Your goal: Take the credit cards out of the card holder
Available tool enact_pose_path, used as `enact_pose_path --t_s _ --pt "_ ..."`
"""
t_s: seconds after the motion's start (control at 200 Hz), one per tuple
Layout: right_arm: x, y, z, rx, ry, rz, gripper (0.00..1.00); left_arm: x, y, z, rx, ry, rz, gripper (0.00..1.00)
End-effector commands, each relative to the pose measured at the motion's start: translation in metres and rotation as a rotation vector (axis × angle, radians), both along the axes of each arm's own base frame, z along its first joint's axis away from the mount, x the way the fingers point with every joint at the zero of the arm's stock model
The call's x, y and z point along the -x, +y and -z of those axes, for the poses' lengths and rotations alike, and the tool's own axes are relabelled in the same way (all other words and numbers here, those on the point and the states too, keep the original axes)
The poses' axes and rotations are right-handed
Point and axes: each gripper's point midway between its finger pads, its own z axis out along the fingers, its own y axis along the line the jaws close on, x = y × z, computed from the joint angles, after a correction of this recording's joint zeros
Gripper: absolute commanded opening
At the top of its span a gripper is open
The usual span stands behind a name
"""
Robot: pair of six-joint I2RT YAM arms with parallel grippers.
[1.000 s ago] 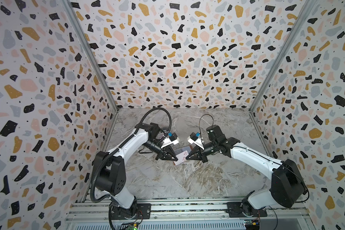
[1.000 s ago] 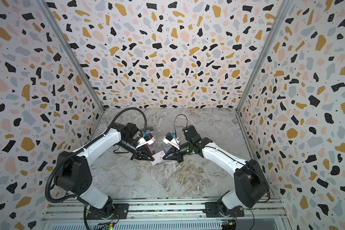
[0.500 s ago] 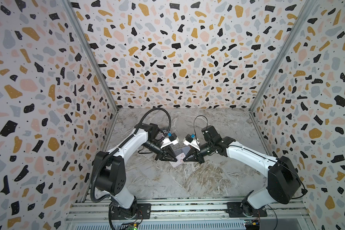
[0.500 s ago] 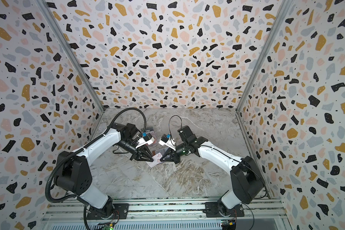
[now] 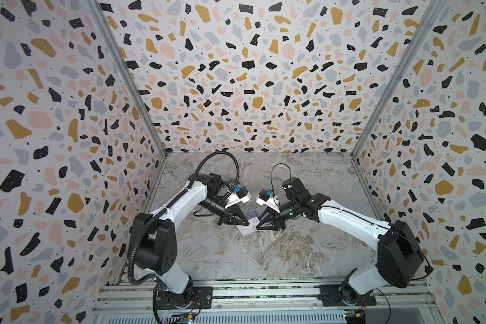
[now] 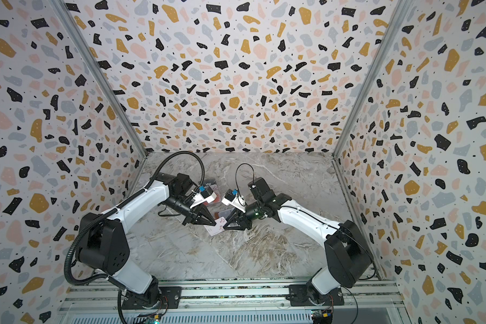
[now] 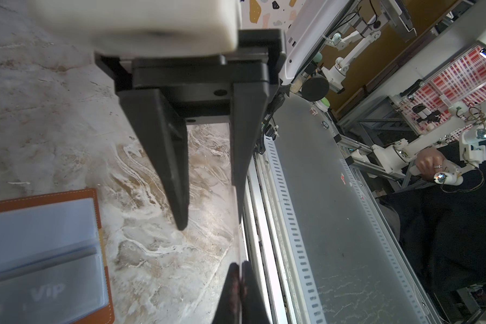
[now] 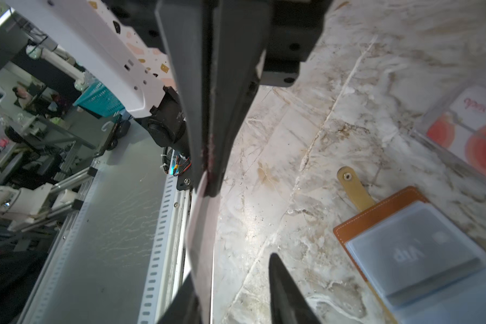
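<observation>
Credit card (image 5: 247, 228), pale pink with small reddish flowers, hangs just beside the open card holder (image 8: 376, 216), pinched in our closed left gripper (image 8: 211, 190) while our right gripper (image 7: 209, 213) stands with jaws apart around it, which we judge a handover.

- Both top views: bright, even light, soft faint shadows on the table (image 5: 264, 258), wide-angle bending toward the edges.
- Wrist views: white glare on the table, whatever sits closest to the lens blurred.
</observation>
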Motion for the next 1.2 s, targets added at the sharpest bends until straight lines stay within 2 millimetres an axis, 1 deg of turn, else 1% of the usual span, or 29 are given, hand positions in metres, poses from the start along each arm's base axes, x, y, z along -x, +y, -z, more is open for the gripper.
enact_pose_path --t_s 0.0,0.075,0.105,0.13,0.225,0.315,0.435,0.586,0.696,0.706,0.776,0.831,0.911,0.936,0.961,0.971,1.001,1.021,1.111,1.146,1.191 --pt "-0.022 -0.009 -0.010 0.015 -0.077 0.113 0.51 -0.007 0.007 -0.018 0.099 0.048 -0.068 0.00" --pt "-0.032 -0.018 -0.012 0.006 -0.089 0.164 0.55 -0.019 0.015 -0.021 0.128 0.057 -0.119 0.00" --pt "-0.036 -0.021 -0.013 0.004 -0.092 0.186 0.55 -0.024 0.019 -0.020 0.131 0.055 -0.136 0.00" --pt "-0.039 -0.024 -0.014 0.002 -0.094 0.205 0.56 -0.029 0.020 -0.025 0.166 0.063 -0.155 0.00" --pt "-0.051 -0.033 -0.017 0.003 -0.100 0.256 0.57 -0.041 0.026 -0.026 0.199 0.062 -0.192 0.00" --pt "-0.059 -0.038 -0.018 0.005 -0.108 0.291 0.58 -0.051 0.027 -0.025 0.201 0.065 -0.199 0.00" --pt "-0.068 -0.043 -0.015 0.022 -0.110 0.332 0.58 -0.061 0.026 -0.028 0.205 0.051 -0.200 0.00" --pt "-0.079 -0.047 -0.012 0.032 -0.107 0.379 0.58 -0.076 0.025 -0.030 0.182 0.015 -0.194 0.00" --pt "-0.081 -0.047 -0.010 0.030 -0.113 0.392 0.58 -0.089 0.024 -0.039 0.167 -0.041 -0.186 0.00" --pt "-0.081 -0.047 -0.010 0.030 -0.114 0.392 0.58 -0.090 0.025 -0.036 0.140 -0.049 -0.182 0.00" --pt "-0.083 -0.047 -0.010 0.028 -0.118 0.397 0.58 -0.102 0.027 -0.036 0.071 -0.096 -0.178 0.00" --pt "-0.084 -0.047 -0.009 0.030 -0.117 0.398 0.58 -0.116 0.029 -0.035 0.004 -0.113 -0.193 0.00" --pt "-0.085 -0.048 -0.008 0.032 -0.118 0.402 0.58 -0.150 0.034 -0.031 -0.103 -0.128 -0.286 0.00" --pt "-0.085 -0.049 -0.008 0.032 -0.119 0.403 0.58 -0.165 0.036 -0.029 -0.143 -0.129 -0.354 0.00" --pt "-0.085 -0.050 -0.008 0.032 -0.119 0.405 0.58 -0.187 0.040 -0.028 -0.185 -0.149 -0.458 0.00" --pt "-0.085 -0.050 -0.008 0.032 -0.119 0.406 0.58 -0.195 0.043 -0.024 -0.211 -0.144 -0.505 0.00" --pt "-0.085 -0.050 -0.008 0.032 -0.119 0.407 0.58 -0.218 0.052 -0.026 -0.255 -0.176 -0.647 0.00" --pt "-0.086 -0.051 -0.008 0.033 -0.120 0.410 0.58 -0.228 0.056 -0.030 -0.257 -0.199 -0.707 0.00" --pt "-0.086 -0.055 -0.007 0.037 -0.122 0.422 0.58 -0.237 0.058 -0.049 -0.199 -0.233 -0.760 0.00" --pt "-0.087 -0.057 -0.007 0.041 -0.122 0.430 0.58 -0.243 0.061 -0.051 -0.200 -0.230 -0.801 0.00" --pt "-0.088 -0.060 -0.007 0.042 -0.124 0.441 0.58 -0.251 0.066 -0.048 -0.216 -0.228 -0.861 0.00"
